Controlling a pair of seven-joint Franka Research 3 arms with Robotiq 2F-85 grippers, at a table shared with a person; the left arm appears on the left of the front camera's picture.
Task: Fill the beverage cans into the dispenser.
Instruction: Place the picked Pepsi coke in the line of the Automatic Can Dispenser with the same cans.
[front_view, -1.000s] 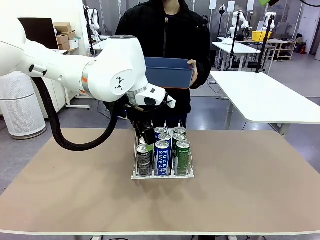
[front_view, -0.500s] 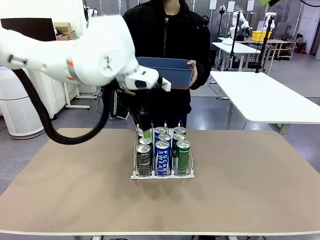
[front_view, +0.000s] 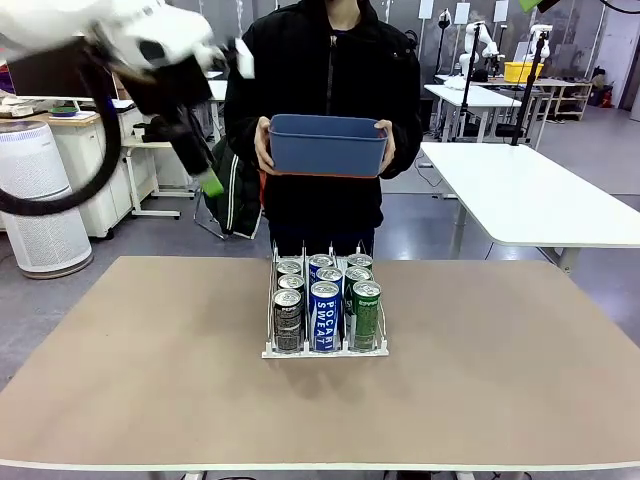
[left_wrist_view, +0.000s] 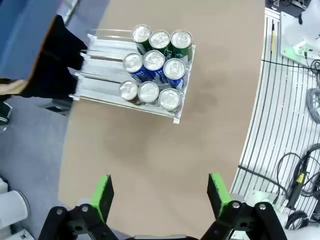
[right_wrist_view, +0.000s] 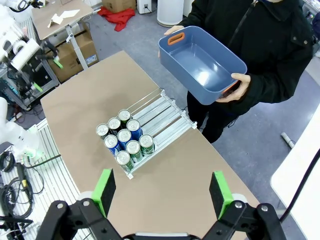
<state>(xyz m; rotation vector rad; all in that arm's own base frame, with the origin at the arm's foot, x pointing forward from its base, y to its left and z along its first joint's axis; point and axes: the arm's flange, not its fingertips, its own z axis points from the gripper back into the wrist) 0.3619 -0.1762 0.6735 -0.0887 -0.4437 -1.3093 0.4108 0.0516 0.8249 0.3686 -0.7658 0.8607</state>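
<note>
The dispenser (front_view: 325, 352) stands mid-table, its front loaded with several beverage cans: black ones (front_view: 288, 320) in the left lane, blue ones (front_view: 324, 315) in the middle, green ones (front_view: 366, 313) on the right. My left gripper (front_view: 205, 178) hangs blurred, high above the table's far left. From its wrist view the left gripper (left_wrist_view: 160, 195) is open and empty, far above the dispenser (left_wrist_view: 100, 50) and the cans (left_wrist_view: 154, 60). My right gripper (right_wrist_view: 162, 187) is also open and empty, high over the dispenser (right_wrist_view: 165, 117) and the cans (right_wrist_view: 125, 137).
A person in black stands at the far edge holding an empty blue tub (front_view: 328, 144) (right_wrist_view: 202, 62) at chest height, behind the dispenser. The rear part of the rack's lanes holds no cans. Bare brown tabletop (front_view: 480, 380) lies on both sides.
My left arm has swung up and to the left, away from the back of the dispenser's left lane, to well above the table. The cans and the tub stay put.
</note>
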